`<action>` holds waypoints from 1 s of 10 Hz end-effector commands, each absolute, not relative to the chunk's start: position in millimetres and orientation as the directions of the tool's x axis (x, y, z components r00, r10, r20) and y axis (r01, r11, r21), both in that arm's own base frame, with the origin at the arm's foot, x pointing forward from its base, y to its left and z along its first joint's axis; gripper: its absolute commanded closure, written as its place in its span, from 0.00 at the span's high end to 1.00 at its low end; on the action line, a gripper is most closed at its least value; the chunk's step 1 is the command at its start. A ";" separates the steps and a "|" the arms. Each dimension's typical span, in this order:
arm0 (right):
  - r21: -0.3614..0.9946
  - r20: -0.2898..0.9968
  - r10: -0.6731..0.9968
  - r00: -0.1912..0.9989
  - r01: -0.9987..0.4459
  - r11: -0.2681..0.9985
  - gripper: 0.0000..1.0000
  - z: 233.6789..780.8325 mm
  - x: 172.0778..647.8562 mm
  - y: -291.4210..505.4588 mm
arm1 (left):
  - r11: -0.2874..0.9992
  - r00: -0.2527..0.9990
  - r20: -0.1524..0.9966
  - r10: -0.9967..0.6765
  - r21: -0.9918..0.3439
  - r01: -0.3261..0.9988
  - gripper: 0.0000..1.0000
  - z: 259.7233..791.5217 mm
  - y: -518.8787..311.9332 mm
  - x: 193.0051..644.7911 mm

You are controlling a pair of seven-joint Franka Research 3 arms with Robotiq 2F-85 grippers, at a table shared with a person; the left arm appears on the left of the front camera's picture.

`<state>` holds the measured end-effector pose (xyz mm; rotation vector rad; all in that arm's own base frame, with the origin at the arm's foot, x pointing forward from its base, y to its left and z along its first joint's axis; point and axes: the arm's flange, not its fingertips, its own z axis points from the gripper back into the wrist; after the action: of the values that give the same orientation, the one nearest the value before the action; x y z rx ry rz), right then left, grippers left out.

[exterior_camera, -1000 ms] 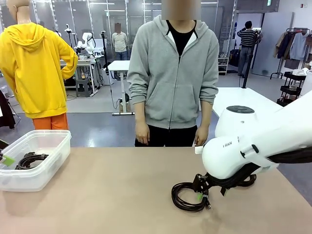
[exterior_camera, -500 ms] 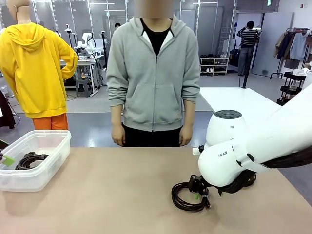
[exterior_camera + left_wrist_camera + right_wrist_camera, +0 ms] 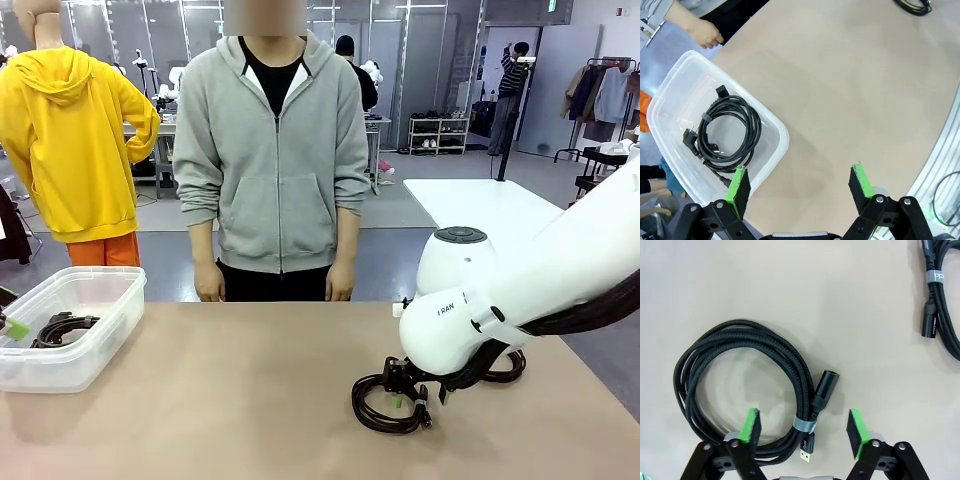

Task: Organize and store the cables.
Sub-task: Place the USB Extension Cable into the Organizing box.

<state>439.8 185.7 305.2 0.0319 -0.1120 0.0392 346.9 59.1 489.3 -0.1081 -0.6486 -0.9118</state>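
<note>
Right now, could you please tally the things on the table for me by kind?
Black coiled cables: 3
Clear plastic bin: 1
Total: 4

Braided matt cable — smooth translucent plastic bin.

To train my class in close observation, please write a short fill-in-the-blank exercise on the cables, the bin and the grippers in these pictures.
1. The clear bin holds ___ coiled cable.
2. The right gripper is ___, not shut, over a braided cable on the table.
3. The left gripper has pads coloured ___.
Missing words: one; open; green.
</note>
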 end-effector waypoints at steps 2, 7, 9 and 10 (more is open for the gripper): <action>0.056 0.083 0.005 0.997 -0.009 0.998 0.00 301.9 442.5 189.1 | 0.629 0.447 0.564 -0.694 0.175 0.757 1.00 490.0 59.4 346.5; 0.061 0.093 -0.024 0.995 0.018 0.998 0.00 307.2 442.2 187.6 | 0.629 0.447 0.564 -0.694 0.175 0.757 1.00 490.0 59.4 346.5; 0.069 0.093 -0.033 0.995 0.027 0.997 0.00 312.0 444.0 186.8 | 0.629 0.447 0.564 -0.694 0.175 0.757 1.00 490.0 59.4 346.5; 0.079 0.078 -0.043 0.996 0.037 0.996 0.00 313.8 445.2 184.3 | 0.629 0.447 0.564 -0.694 0.175 0.757 1.00 490.0 59.4 346.5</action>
<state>444.0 183.5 307.6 0.0632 -0.0925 -0.0151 346.9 59.1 489.3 -0.1082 -0.6486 -0.9118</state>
